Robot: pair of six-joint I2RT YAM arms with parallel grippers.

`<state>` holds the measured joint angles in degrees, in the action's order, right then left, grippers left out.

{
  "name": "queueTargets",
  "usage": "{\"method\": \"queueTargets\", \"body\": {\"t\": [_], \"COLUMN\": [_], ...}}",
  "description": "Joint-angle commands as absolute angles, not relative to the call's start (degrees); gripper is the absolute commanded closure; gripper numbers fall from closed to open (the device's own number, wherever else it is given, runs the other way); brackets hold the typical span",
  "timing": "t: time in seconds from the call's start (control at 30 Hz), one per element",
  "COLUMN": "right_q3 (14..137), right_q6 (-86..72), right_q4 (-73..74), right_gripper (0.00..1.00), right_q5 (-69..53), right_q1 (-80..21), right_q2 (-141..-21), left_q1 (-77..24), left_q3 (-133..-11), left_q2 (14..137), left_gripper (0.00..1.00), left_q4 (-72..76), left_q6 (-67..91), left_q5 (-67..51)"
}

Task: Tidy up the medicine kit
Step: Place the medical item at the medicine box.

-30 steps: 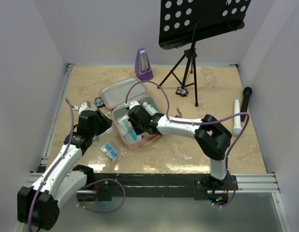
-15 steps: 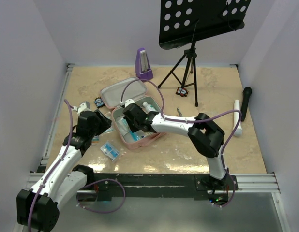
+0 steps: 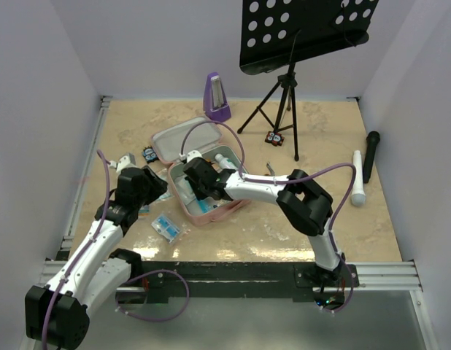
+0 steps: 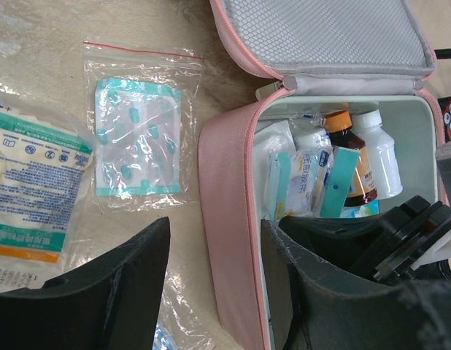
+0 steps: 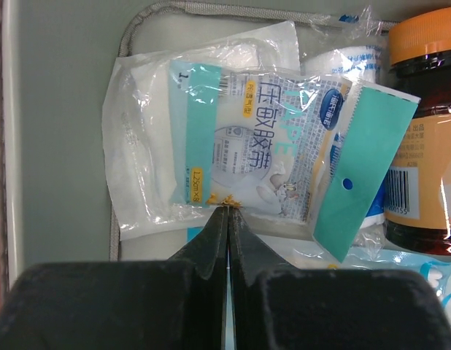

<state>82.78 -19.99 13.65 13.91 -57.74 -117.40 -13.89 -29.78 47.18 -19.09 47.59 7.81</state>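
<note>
The medicine kit (image 3: 220,210), a pink zip case, lies open with its lid (image 3: 174,141) folded back. My left gripper (image 4: 215,226) is open and hovers just left of the kit, both fingers outside it. A gap shows between the left finger and the kit's wall. My right gripper (image 5: 228,210) is shut inside the kit, its tips against the lower edge of a blue-and-white tape packet (image 5: 262,146). Whether it pinches the plastic I cannot tell. An orange-capped brown bottle (image 5: 422,146) and a white bottle (image 4: 379,149) lie beside the packet.
Loose packets lie left of the kit: plasters (image 4: 138,138), a gauze pack (image 4: 32,189), another packet (image 3: 166,227). A purple metronome (image 3: 216,97), a music stand tripod (image 3: 284,95), a black microphone (image 3: 370,154) and a white tube (image 3: 356,177) occupy the back and right.
My right arm has swung left, carrying its shut gripper a little farther left and back inside the kit. The left arm has stayed still.
</note>
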Motion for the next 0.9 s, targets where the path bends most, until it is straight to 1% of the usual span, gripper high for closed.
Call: {"method": "queueTargets", "body": {"t": [0.0, 0.23, 0.4, 0.47, 0.57, 0.67, 0.87], "right_q3": [85.26, 80.25, 75.95, 73.49, 69.71, 65.93, 61.62], "right_q6": [-19.77, -20.21, -19.95, -19.95, -20.48, -21.27, -21.53], "right_q4": [10.37, 9.05, 8.18, 7.47, 5.89, 3.96, 3.6], "right_gripper": [1.0, 1.0, 0.84, 0.8, 0.77, 0.75, 0.73], "right_q5": [14.85, 14.77, 15.99, 16.69, 17.49, 18.1, 19.95], "right_q1": [-57.74, -57.92, -58.27, -58.27, -58.27, -58.27, -58.18], "right_q2": [-115.41, -106.8, -99.68, -97.13, -93.62, -91.15, -85.97], "left_q1": [-13.54, -13.54, -13.45, -13.45, -13.27, -12.22, -6.34], "left_q3": [-32.43, -34.71, -37.35, -38.23, -39.28, -40.86, -41.14], "left_q2": [46.41, 45.7, 44.04, 43.68, 44.73, 48.15, 50.36], "left_gripper": [0.43, 0.43, 0.42, 0.42, 0.42, 0.43, 0.43], "left_q4": [-20.82, -24.43, -26.8, -27.16, -27.94, -29.44, -27.95], "left_q6": [48.16, 48.25, 48.25, 47.9, 47.55, 47.72, 47.72], "left_q5": [9.66, 13.35, 18.27, 19.94, 22.4, 23.73, 19.69]}}
